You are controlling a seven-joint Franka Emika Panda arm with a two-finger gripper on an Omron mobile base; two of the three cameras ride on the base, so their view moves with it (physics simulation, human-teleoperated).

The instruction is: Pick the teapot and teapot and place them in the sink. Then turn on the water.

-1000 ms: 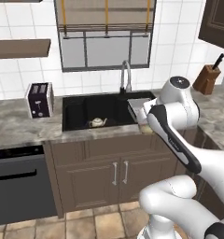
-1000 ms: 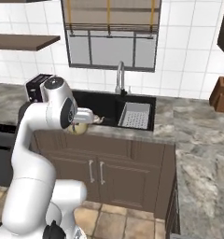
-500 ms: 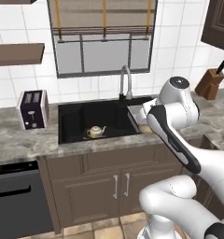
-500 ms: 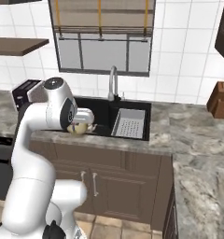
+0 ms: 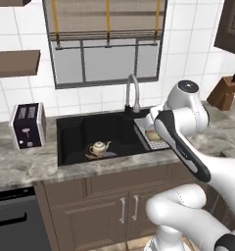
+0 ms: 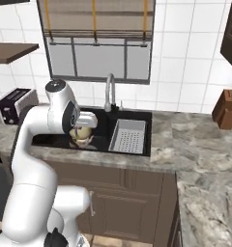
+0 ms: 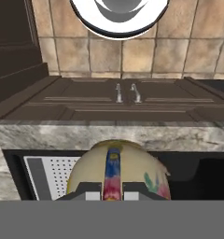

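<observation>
Teapots number two, we count: one (image 5: 99, 147) lies in the sink (image 5: 70, 135) at frame centre; our gripper (image 7: 113, 190) is clamped on the other (image 7: 117, 172).

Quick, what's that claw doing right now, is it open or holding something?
Gripper: shut on a teapot, held over the sink.

teapot (image 7: 117, 172): cream, red-blue-yellow stripe, floral marks | sink (image 5: 75, 127): black | counter (image 6: 195, 144): grey marble
</observation>
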